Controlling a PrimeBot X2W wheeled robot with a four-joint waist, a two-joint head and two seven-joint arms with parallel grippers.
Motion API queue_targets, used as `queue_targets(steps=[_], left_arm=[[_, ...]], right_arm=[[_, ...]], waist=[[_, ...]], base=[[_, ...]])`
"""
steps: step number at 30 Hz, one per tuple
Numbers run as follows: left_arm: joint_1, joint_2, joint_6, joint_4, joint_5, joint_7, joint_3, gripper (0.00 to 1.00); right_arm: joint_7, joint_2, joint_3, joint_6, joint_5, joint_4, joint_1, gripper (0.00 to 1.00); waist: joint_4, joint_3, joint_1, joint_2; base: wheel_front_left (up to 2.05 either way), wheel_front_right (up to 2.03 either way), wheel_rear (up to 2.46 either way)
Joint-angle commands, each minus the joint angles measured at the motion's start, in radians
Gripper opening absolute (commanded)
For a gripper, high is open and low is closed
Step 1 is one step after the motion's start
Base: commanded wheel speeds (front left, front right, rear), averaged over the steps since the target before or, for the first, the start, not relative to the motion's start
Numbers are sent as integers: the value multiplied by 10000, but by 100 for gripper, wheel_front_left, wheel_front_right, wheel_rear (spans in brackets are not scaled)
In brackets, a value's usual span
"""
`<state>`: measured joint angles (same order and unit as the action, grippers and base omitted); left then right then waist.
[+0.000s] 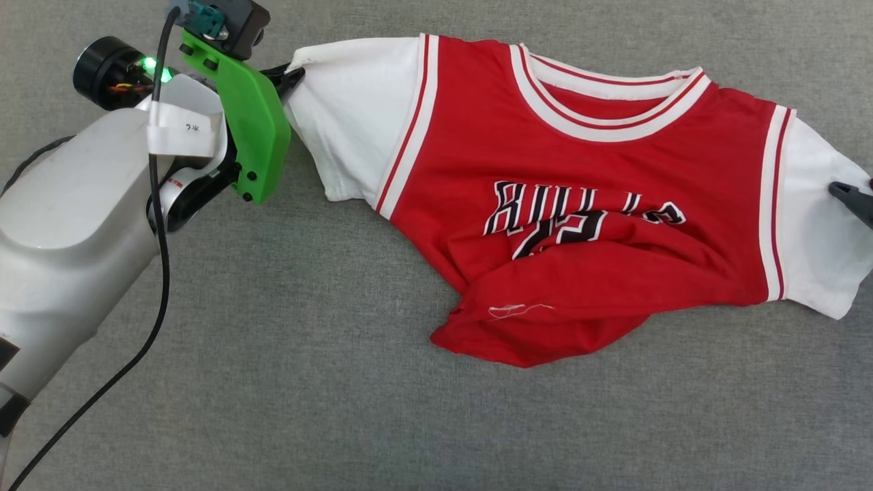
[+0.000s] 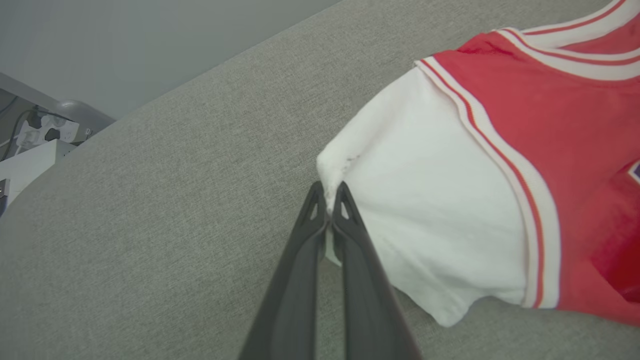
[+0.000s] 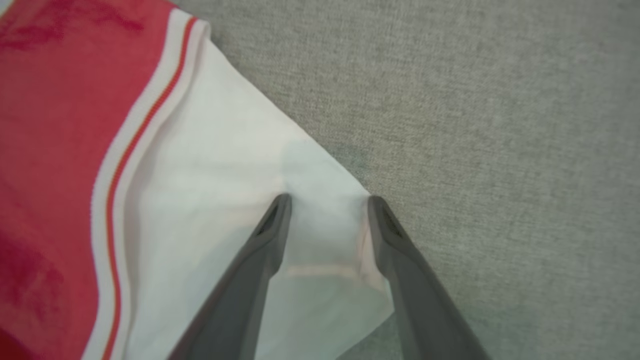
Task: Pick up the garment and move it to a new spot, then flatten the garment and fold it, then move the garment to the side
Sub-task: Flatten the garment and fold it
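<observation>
Red Bulls jersey T-shirt (image 1: pixel 580 225), front up on the grey cloth surface (image 1: pixel 273 382), hem (image 1: pixel 539 334) rucked up over the number. My left gripper (image 2: pixel 330 200) is pinched tight on the left sleeve (image 2: pixel 440 200) corner. My right gripper (image 3: pixel 327 202) straddles the right sleeve (image 3: pixel 225 165) edge, jaws apart. I would close it deep, then draw both sleeves outward evenly. The wrist views show each bite; the head view shows the ruck.
</observation>
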<state>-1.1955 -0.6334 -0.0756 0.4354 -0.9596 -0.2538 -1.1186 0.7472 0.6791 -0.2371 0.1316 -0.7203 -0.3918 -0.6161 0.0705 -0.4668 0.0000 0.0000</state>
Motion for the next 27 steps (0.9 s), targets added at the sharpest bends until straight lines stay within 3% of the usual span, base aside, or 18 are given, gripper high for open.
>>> queue_targets(steps=[1,8,16,27], left_arm=[[7,8,-39,86,55,125,-6,0],[84,-34,-154,193,103,730,59,0],[-109,-344,249,-568,461,1844,477,0],[-1260,-576,989,-1982,1035,2423,1159,0]], right_arm=[[-264,-183,-272,-9,-220,-232,373,0],[-2653,365,-50,-9,-570,728,23,0],[-4603,881,13,-9,-609,2230,40,0],[-5395,826,864,-9,-89,3584,-920,0]], waist=[[-83,191,0,0],[-218,1049,0,0],[-351,2053,0,0],[-424,2407,0,0]], base=[[0,0,0],[0,0,0],[0,0,0],[0,0,0]])
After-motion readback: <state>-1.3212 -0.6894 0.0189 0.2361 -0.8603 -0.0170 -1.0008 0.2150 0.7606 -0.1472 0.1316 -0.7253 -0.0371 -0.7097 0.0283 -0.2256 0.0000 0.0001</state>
